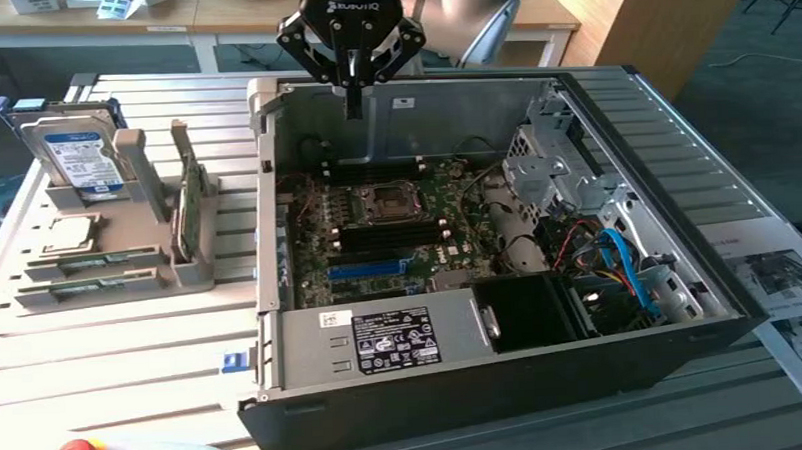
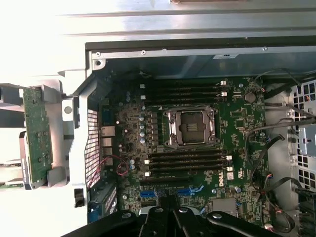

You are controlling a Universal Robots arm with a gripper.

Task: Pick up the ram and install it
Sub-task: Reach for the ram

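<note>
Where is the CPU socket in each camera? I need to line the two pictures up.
Exterior view: the CPU socket sits mid-motherboard inside the open case, between two banks of black memory slots.
Wrist view: the CPU socket lies between the same two banks of memory slots.
Shared landmark: the green card standing on edge outside the case, its broad face seen from the wrist.

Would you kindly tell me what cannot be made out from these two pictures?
- Exterior view: the ram, lying in the grey holder, is too small to show chips or label.
- Exterior view: the print on the power supply label is too small to read.
- Exterior view: the arm above the gripper is cut off by the top edge.
- Wrist view: the memory slots are too dark to tell whether any is filled.
</note>
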